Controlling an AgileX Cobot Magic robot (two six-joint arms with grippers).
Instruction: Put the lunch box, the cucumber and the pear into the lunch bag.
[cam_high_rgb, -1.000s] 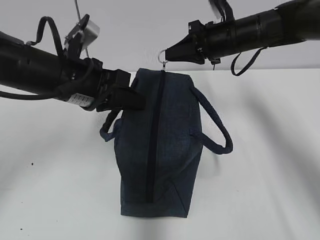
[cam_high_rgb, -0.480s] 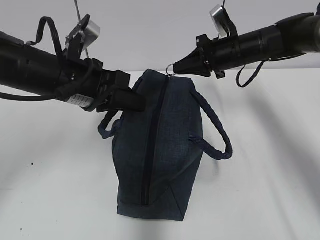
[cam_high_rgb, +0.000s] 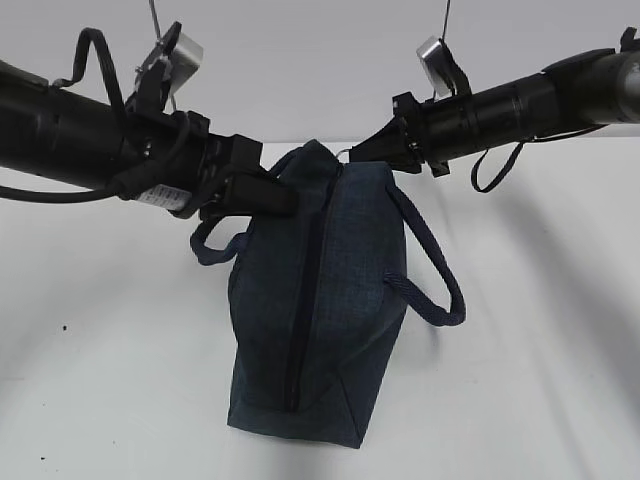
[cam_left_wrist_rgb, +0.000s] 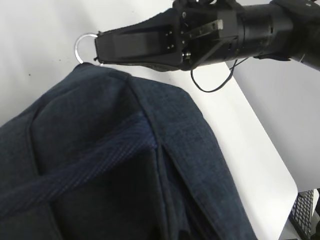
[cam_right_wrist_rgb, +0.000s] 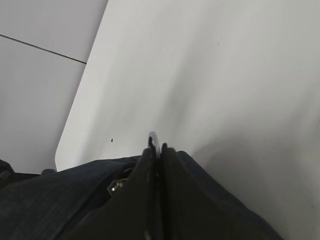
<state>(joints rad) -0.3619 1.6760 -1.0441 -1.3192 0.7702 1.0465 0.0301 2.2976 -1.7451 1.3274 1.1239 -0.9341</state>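
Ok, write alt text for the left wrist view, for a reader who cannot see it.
A dark navy fabric lunch bag with a rope-like handle fills the lower left of the picture, with a white table behind it. At its top corner, the black right gripper is shut on the zipper's silver ring pull.
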